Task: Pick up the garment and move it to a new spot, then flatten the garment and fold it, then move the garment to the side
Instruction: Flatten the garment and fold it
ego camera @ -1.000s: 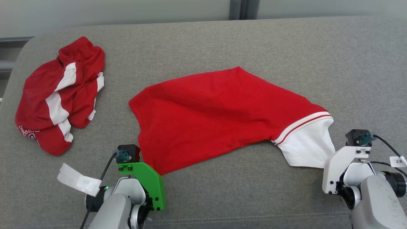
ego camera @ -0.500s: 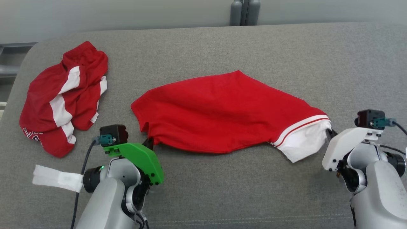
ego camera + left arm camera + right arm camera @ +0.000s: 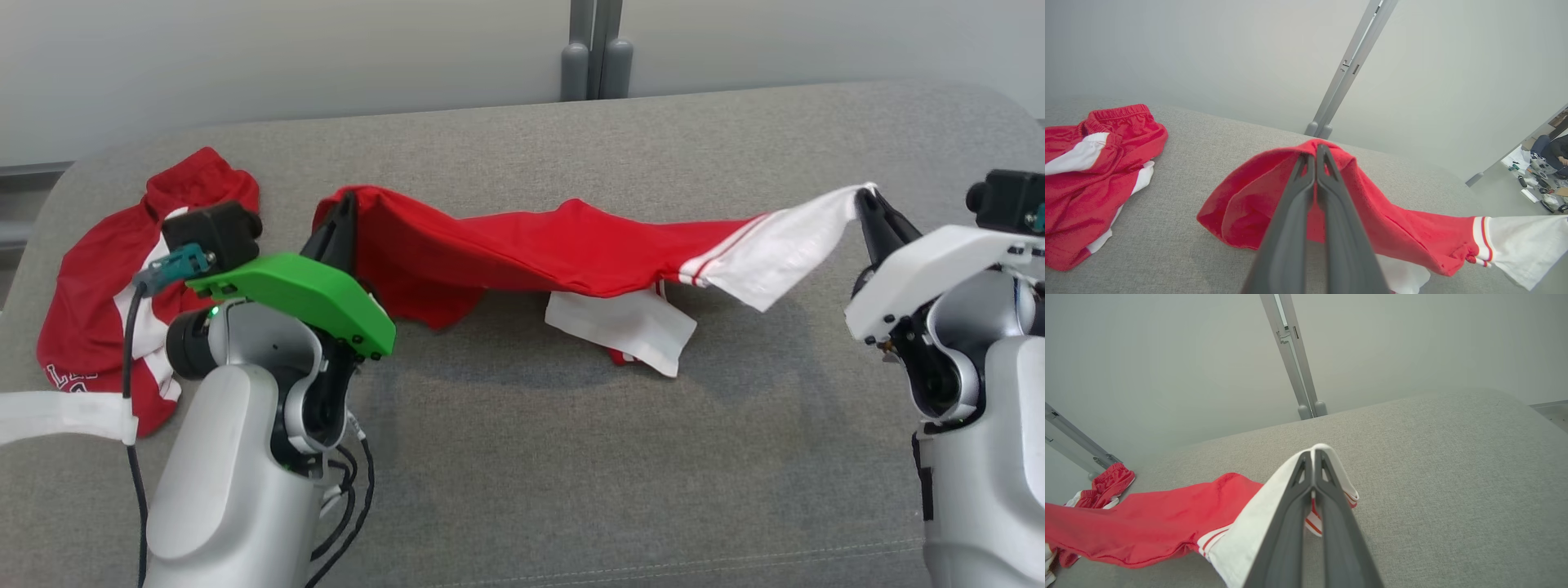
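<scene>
The left gripper (image 3: 349, 200) is partly hidden behind its green mount (image 3: 294, 298).

From the head we look down across the bench (image 3: 522, 474). Our wrist cameras sit close behind the left end effector (image 3: 1315, 149) and right end effector (image 3: 1313, 453), facing the wall (image 3: 1167, 49); all views share the garment (image 3: 531, 249) and the 12 o'clock post (image 3: 594, 49).

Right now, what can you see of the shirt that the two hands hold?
The shirt is red, of soft knit-looking cloth, with white sleeves and thin stripes where they join. It hangs stretched like a sagging band between the shut left hand, which pinches a red edge, and the shut right hand, which pinches one white sleeve. Its lower folds and the other sleeve seem to droop onto the grey cushion.
</scene>
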Available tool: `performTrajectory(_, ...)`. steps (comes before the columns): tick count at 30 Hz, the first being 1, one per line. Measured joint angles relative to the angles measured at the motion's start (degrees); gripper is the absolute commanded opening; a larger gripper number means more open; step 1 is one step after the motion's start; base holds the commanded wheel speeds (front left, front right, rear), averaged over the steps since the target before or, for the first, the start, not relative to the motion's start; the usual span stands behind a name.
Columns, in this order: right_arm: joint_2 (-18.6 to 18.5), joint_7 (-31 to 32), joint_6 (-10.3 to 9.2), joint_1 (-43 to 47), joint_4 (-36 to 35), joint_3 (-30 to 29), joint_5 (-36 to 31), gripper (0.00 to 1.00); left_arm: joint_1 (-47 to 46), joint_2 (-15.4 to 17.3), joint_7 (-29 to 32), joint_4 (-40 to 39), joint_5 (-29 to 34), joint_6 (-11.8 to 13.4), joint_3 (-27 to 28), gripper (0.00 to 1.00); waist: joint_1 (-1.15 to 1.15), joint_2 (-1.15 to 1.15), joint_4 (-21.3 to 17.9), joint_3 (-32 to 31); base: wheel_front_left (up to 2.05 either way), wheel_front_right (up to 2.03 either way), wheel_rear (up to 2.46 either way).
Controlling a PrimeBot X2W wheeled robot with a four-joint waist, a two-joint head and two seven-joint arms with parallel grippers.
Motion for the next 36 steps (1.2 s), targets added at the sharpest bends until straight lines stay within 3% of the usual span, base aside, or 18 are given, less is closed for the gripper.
performTrajectory(9,0.0,6.8,0.0,-11.0,-5.3,5.1,5.3,0.0,-10.0,2.2,-0.3,-1.6,3.3,0.6,-0.1,0.0,0.0,0.0,-1.4,1.5,0.0,0.0,0.0)
performTrajectory(18,-0.3,8.8,0.0,-30.9,4.9,5.4,6.8,0.0,-28.2,4.8,-3.1,3.1,8.5,0.2,-0.2,0.0,0.0,0.0,-2.3,9.1,0.0,0.0,0.0)
performTrajectory(25,-0.1,1.4,-0.01,-49.5,15.7,2.1,3.6,0.0,-44.0,4.0,-10.7,10.7,11.2,-0.6,0.0,0.0,0.01,0.0,-2.9,18.0,0.0,0.0,0.0)
performTrajectory(32,-0.1,-13.0,-0.01,-67.6,24.8,-4.1,-0.5,0.0,-57.0,4.1,-22.3,18.5,13.3,-1.8,0.8,0.0,0.01,0.0,-3.6,26.8,0.0,0.0,0.0)
performTrajectory(36,-0.1,-19.1,-0.01,-74.5,29.6,-3.9,-3.6,0.0,-61.9,3.9,-26.1,22.4,13.8,-3.4,0.9,0.0,0.01,0.0,-4.0,30.7,0.0,0.0,0.0)
